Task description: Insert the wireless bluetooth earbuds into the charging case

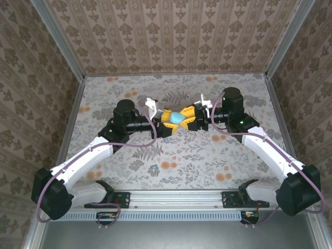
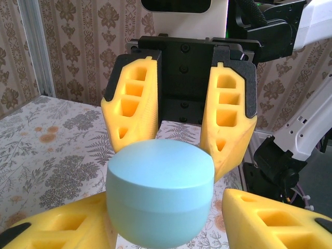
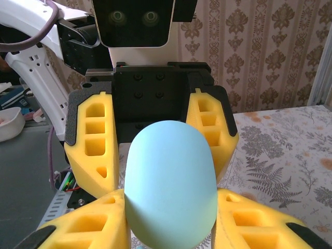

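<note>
Just nearer than the case (image 1: 175,116), a teal speck (image 1: 167,139), perhaps an earbud, lies on the table (image 1: 207,155). The right gripper (image 3: 171,207) pinches the shut case aloft. The left gripper (image 2: 166,207) flanks it, though I cannot tell whether it grips. Prying the lid could twist the case loose and drop it. Beyond the case, open table runs to the wall (image 1: 171,36).

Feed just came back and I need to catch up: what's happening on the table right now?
Both arms meet over the middle of the table. The right gripper clasps a pale blue case by its sides, held up, lid shut. The left gripper has its fingers on either side of the same case, though whether it grips is unclear. With the lid shut, nothing is going in yet.
</note>
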Robot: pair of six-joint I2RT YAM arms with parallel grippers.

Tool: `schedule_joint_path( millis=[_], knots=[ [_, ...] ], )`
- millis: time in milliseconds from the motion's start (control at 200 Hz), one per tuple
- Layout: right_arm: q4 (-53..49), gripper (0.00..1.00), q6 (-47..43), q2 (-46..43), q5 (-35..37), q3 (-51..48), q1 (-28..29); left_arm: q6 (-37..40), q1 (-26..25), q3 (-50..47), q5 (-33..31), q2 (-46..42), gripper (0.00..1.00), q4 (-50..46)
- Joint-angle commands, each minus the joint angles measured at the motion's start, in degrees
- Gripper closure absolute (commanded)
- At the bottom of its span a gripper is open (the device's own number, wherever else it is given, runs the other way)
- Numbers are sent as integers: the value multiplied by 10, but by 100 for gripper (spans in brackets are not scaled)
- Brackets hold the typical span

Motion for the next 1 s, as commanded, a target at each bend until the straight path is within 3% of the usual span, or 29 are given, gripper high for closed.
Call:
schedule_joint_path(
  millis=[0,480,720,995],
  knots=[
    [-2,63,-16,-16,10,-8,-2,-9,-8,17,7,2,46,25],
    [-17,63,-34,-23,18,-5,-1,-7,-13,25,3,0,46,14],
    [-16,63,-33,-23,17,-5,-1,-10,-14,22,-2,1,54,18],
    [-22,63,-38,-19,18,-5,-2,-11,-16,27,-4,4,48,18]
  ],
)
